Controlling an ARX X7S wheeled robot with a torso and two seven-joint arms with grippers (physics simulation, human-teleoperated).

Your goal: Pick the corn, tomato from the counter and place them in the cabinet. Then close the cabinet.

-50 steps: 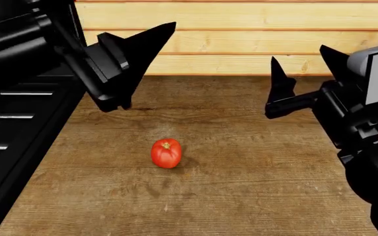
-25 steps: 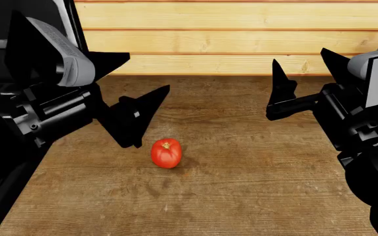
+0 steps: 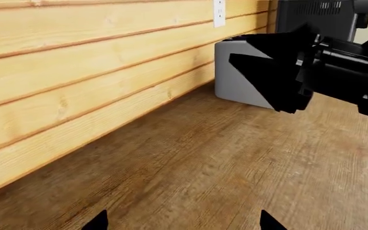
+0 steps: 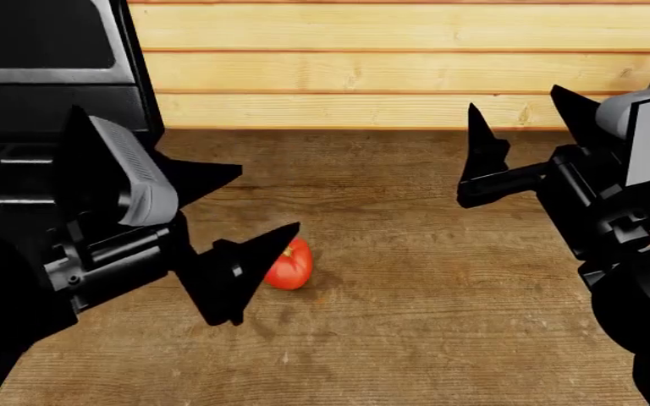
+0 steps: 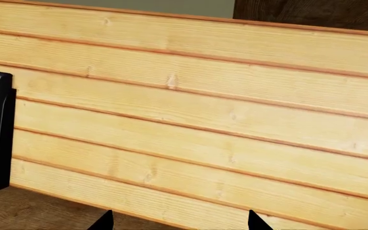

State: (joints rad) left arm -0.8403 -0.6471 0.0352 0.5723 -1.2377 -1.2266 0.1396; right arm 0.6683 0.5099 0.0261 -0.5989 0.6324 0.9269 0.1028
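no readable text, labels or numbers anywhere

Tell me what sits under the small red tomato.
The small round red tomato rests on the brown wooden counter. The left pincer's black fingertip covers its left side, so the contact there is hidden.

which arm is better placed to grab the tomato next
Left. In the head view the left gripper hangs open right beside the small round red tomato on the brown wooden counter, one of its fingers partly covering it. The right gripper is open too, but farther back near the plank wall.
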